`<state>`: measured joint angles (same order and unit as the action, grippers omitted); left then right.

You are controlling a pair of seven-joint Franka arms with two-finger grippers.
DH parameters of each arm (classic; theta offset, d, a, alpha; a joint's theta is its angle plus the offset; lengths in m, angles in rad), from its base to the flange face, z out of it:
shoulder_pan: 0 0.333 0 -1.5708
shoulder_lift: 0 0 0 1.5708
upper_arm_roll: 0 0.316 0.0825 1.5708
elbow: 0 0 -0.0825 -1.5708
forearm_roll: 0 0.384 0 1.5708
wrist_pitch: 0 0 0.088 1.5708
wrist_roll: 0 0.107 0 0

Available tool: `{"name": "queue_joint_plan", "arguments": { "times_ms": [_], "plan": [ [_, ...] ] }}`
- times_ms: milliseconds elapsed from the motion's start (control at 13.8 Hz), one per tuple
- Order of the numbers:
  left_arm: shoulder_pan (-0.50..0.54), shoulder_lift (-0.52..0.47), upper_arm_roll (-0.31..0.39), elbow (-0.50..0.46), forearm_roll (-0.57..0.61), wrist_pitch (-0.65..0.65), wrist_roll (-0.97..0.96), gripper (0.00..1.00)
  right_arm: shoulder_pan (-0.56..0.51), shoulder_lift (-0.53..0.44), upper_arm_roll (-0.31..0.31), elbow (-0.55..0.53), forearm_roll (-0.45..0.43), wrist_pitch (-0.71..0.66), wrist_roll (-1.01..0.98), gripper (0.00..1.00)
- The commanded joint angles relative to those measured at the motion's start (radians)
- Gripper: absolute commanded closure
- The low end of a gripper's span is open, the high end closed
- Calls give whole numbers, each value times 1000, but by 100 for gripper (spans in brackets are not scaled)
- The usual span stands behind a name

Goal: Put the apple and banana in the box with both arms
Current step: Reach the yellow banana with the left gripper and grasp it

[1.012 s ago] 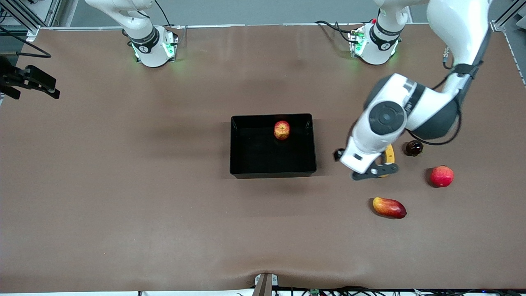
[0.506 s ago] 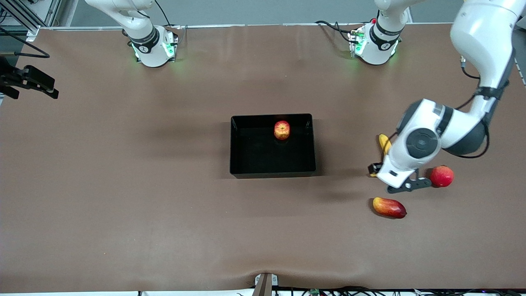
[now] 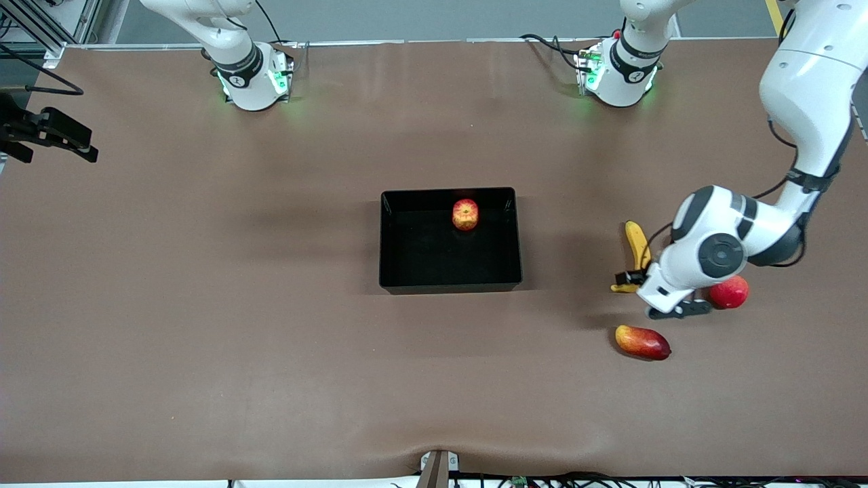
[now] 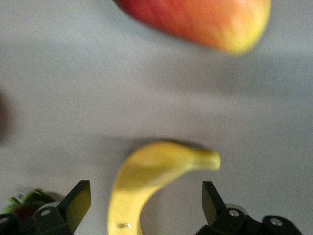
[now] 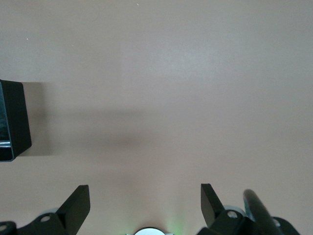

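Left pincer held wide open around banana near the bench's left-arm end, apple seen in box, right pincer open, waiting.

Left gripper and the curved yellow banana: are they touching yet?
Apart. The left wrist view shows the curved yellow banana lying between the open fingers of the left gripper, with bare table on both sides.

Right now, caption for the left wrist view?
Open left gripper straddling the banana on the table, mango nearby.
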<state>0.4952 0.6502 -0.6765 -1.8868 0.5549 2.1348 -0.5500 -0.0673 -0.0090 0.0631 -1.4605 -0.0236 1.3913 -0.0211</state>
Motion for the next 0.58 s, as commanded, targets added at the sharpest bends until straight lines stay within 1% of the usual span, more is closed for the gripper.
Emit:
{"name": "queue_joint_plan", "arguments": {
  "times_ms": [0, 145, 289, 434, 506],
  "plan": [
    [11, -32, -5, -93, 26, 2, 21, 0, 1, -17, 3, -11, -4, -5, -7, 0],
    [13, -43, -5, -124, 83, 0, 21, 0, 0, -17, 3, -11, -4, -8, -7, 0],
    [23, -58, -5, -127, 89, -4, 22, 0, -5, -17, 1, -11, -2, -11, -8, 0],
    [25, -46, -5, -127, 92, -1, 22, 0, -6, -17, 1, -11, 1, -12, -8, 0],
    [29, -44, -5, -127, 92, -1, 22, 17, -6, -17, 1, -11, 1, -12, -8, 0]
  ]
}}
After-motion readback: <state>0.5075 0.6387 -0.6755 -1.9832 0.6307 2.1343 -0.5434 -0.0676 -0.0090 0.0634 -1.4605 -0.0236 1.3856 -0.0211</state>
